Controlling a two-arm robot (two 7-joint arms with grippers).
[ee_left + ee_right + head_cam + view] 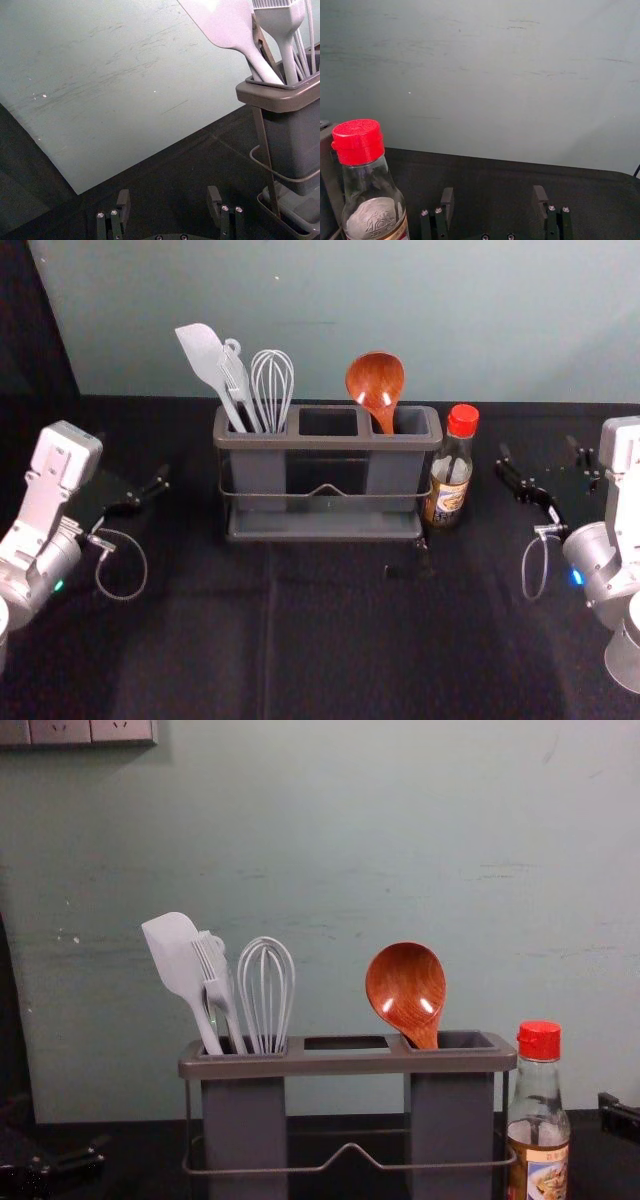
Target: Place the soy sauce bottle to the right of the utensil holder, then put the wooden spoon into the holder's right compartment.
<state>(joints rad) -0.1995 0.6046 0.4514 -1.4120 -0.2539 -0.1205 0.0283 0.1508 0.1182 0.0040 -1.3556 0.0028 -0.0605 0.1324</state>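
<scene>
Both steps look done: wooden spoon (376, 381) in the utensil holder's (325, 441) right compartment, soy sauce bottle (450, 480) just beside it, right of centre. Left pincer (168, 195) and right pincer (493, 194) gape wide, empty, at the head view's sides (they need only withdraw, I'd say).

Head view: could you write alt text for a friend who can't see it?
A wooden spoon stands in the right compartment of a utensil holder, with a red-capped soy sauce bottle upright to its right. A white spatula and whisk lean in the left compartment. A robot's left gripper and right gripper, both open, flank everything.
</scene>
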